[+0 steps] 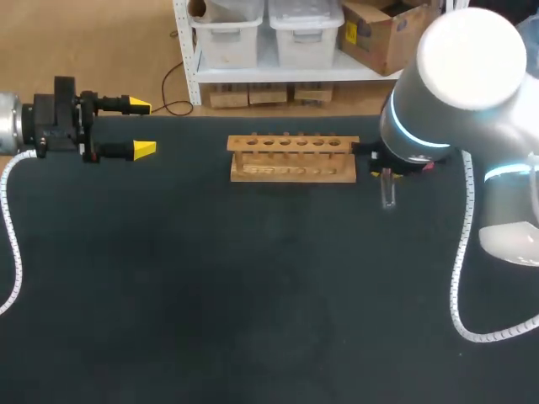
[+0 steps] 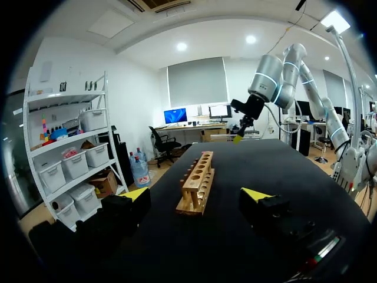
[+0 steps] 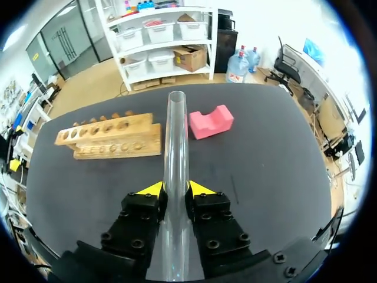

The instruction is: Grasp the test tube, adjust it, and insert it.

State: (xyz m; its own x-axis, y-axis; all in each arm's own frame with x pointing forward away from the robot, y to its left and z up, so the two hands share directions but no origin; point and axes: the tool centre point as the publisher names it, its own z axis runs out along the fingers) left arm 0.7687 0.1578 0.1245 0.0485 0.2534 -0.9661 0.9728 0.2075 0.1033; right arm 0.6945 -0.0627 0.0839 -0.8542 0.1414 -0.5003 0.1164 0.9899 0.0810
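Right hand point(image 3: 175, 190) is clamped on the test tube point(image 3: 176, 135), holding it tilted far over just off the end of the wooden rack point(image 1: 292, 160), seemingly clear of the table point(image 1: 253, 295). Left hand point(image 1: 141, 128) hangs spread, well apart. Grasp done; aligning and inserting remain.

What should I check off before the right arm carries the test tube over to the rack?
1. Grip: right gripper is shut on the test tube, a yellow tip on each side: ok.
2. Holes free: the wooden rack holds no tube: ok.
3. Alignment: the test tube hangs beside the wooden rack's right end, not over a hole: not ok.
4. Tube upright enough to insert: it is tilted far over: not ok.
5. Clearance: left gripper is open at the table's left, apart from the wooden rack: ok.
6. Path: pink block lies near the wooden rack's end: cannot tell.
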